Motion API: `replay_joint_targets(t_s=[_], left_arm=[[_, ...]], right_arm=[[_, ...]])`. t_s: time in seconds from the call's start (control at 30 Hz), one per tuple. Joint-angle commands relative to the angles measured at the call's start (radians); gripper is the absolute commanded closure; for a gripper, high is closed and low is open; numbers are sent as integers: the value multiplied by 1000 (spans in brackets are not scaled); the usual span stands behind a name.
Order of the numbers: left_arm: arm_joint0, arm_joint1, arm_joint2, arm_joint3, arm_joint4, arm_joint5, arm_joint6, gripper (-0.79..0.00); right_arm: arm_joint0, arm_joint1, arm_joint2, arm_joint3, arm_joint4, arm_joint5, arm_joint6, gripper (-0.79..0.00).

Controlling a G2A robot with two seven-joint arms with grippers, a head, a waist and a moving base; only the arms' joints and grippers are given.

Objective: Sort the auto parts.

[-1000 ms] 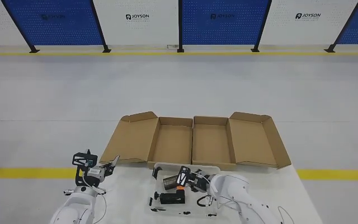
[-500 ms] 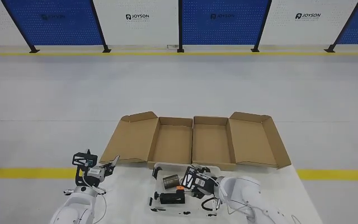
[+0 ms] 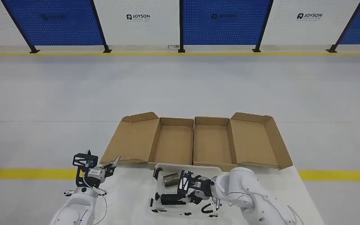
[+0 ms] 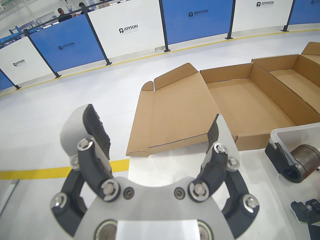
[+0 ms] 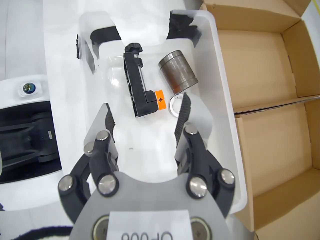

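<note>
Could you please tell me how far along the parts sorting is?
Nothing looks sorted: both cardboard boxes hold no parts. In hand: nothing; the right hand hangs open over the bin, the left hand open, aside. Left: clamp, cylinder and ring, all in the bin.

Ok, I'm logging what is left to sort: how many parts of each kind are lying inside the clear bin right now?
Black clamp with orange tip: 1
Metal cylinder: 1
Silver ring: 1
Total: 3 parts in the clear bin, not counting the black clips on its rim.
</note>
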Motion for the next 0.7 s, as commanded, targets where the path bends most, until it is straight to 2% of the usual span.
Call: replay_joint_targets(t_s=[0.0, 0.17, 0.3, 0.33, 0.4, 0.53, 0.67], left_arm=[[0, 0, 0, 0, 0, 0, 0, -785], [0, 0, 0, 0, 0, 0, 0, -785], [0, 0, 0, 0, 0, 0, 0, -785], [0, 0, 0, 0, 0, 0, 0, -785], [0, 0, 0, 0, 0, 0, 0, -785], [0, 0, 0, 0, 0, 0, 0, -785], [0, 0, 0, 0, 0, 0, 0, -785]], right_arm=[[34, -9, -40, 30, -19, 35, 23, -357], [91, -26, -106, 98, -11, 66, 39, -403], [120, -34, -140, 135, 6, 69, 53, -483], [126, -36, -148, 144, 6, 76, 57, -536], [139, -42, -164, 164, 12, 92, 64, -582], [169, -53, -196, 201, 32, 110, 79, -603], [194, -63, -221, 230, 29, 133, 77, -570]])
